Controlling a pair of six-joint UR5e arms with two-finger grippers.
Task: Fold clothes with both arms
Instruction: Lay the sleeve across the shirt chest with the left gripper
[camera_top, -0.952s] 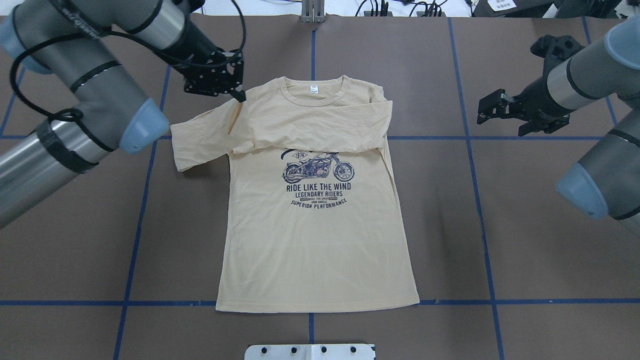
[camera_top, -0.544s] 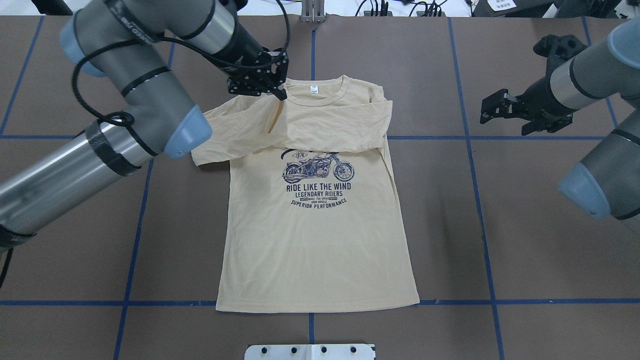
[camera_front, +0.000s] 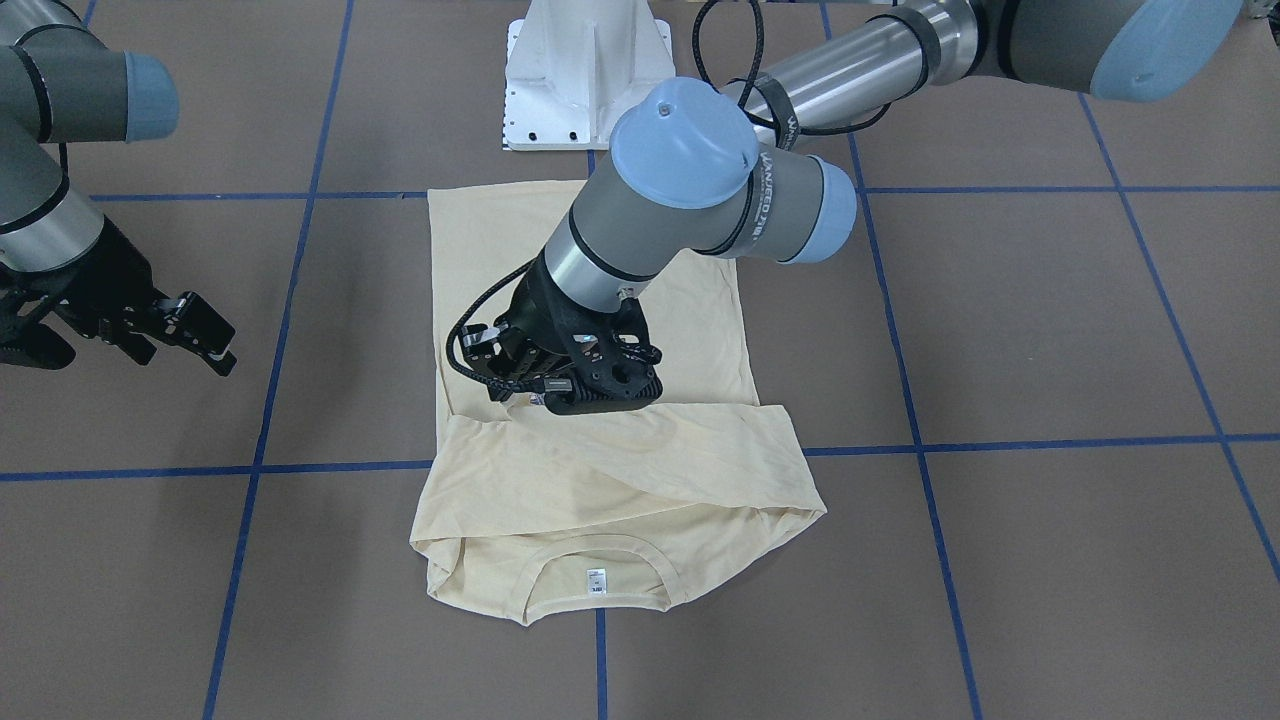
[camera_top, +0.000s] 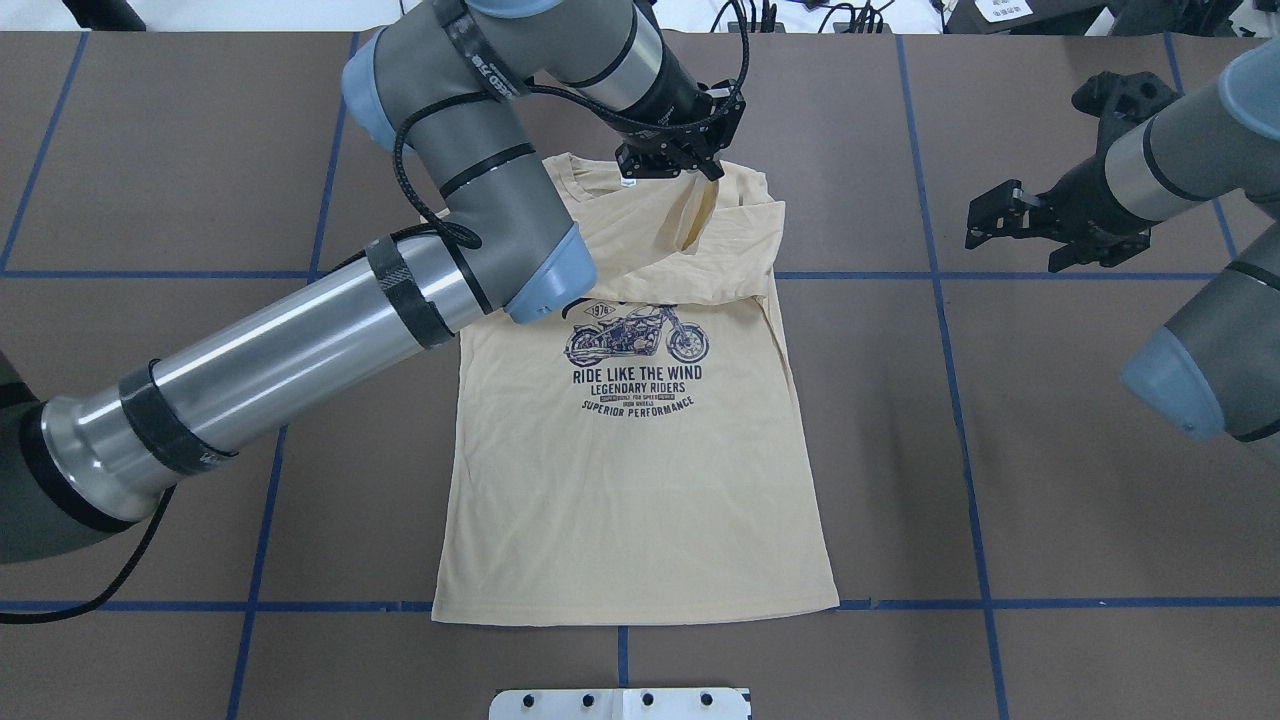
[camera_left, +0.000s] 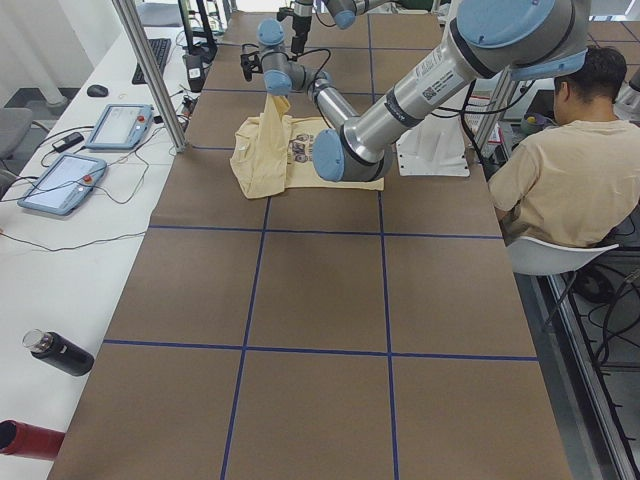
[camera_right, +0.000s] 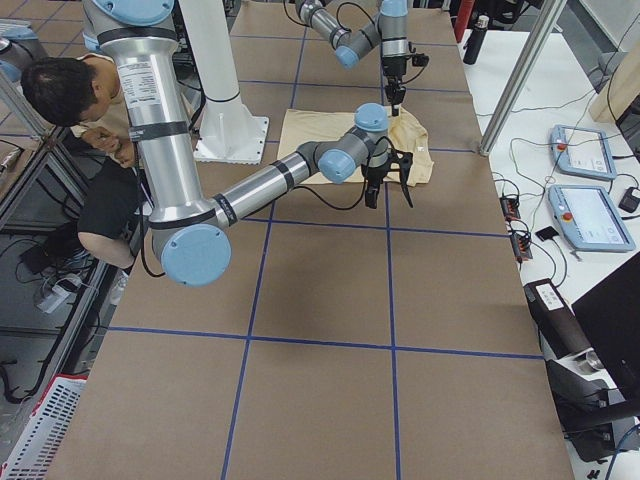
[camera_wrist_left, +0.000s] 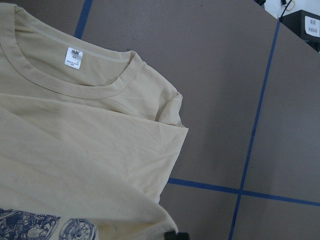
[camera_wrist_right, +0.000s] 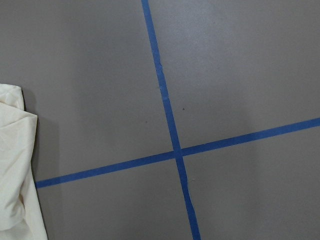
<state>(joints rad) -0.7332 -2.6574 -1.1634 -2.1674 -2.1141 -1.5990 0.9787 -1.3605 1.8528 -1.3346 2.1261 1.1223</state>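
Right now my left end effector (camera_top: 703, 172) pinches the T-shirt (camera_top: 640, 480) sleeve (camera_top: 692, 215) above its collar (camera_front: 598, 548), elbow (camera_top: 500, 230) hiding one shoulder; right end effector (camera_top: 1012, 240) hangs spread, well apart from it.

Brown table (camera_top: 1050, 450), taped into squares by blue lines (camera_top: 1100, 603). Along one side ran a white bench (camera_left: 60, 260) with two pendants (camera_left: 120, 125), a black bottle (camera_left: 58, 352) and a red one (camera_left: 25, 440). Opposite, a person (camera_left: 565, 175) sat on a white chair (camera_left: 545, 255).

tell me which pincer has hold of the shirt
The left pincer: it pinches the lifted sleeve of the T-shirt. The right pincer hangs open off to the side, over the table.
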